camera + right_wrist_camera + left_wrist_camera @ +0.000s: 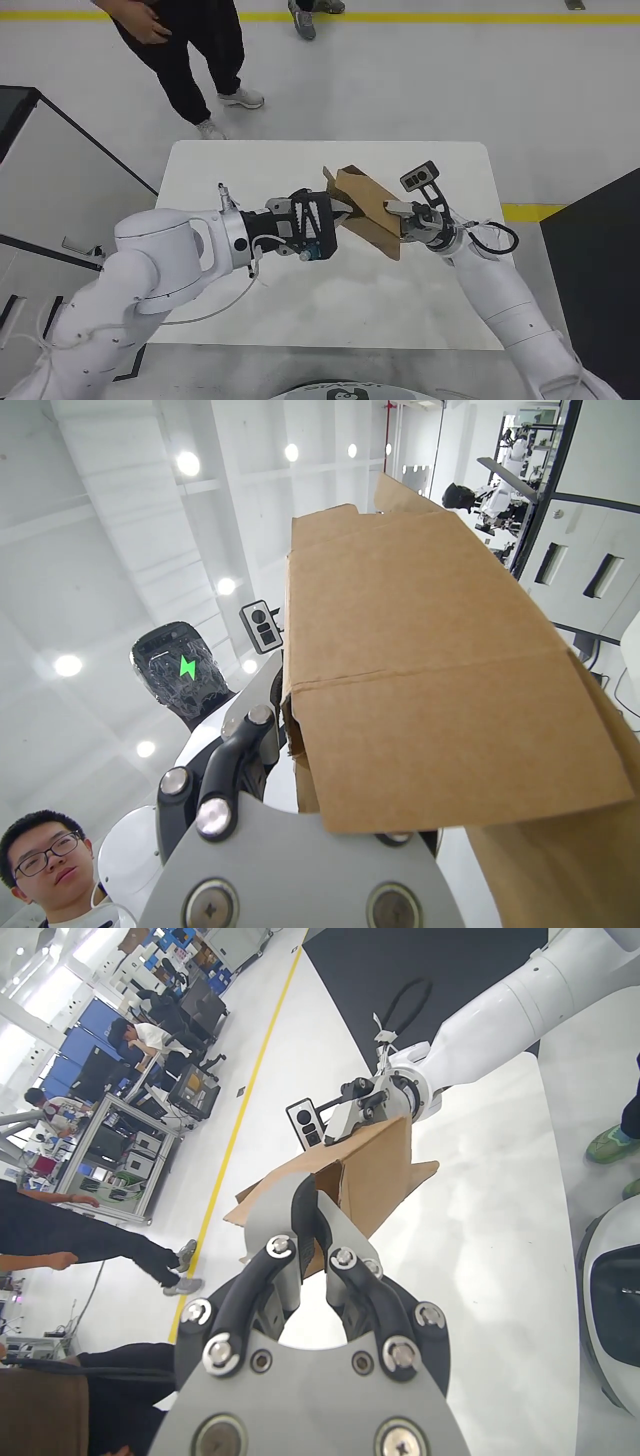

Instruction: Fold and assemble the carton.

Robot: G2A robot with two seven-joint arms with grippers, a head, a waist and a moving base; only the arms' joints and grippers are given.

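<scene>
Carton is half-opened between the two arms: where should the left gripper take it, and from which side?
A single wall at the open end of the carton, pinched across its edge, coming end-on from the robot's left. The sleeve looks too wide to span, that edge faces the left gripper, and the right gripper occupies the far end.

A: Where's the way blocked?
B: Mid-table, where the carton [368,208] hangs between the left gripper [338,213] and the right gripper [402,212], touching both
A: And room to pass?
B: Over the table [300,310] on its near side, and by its far-left corner
</scene>
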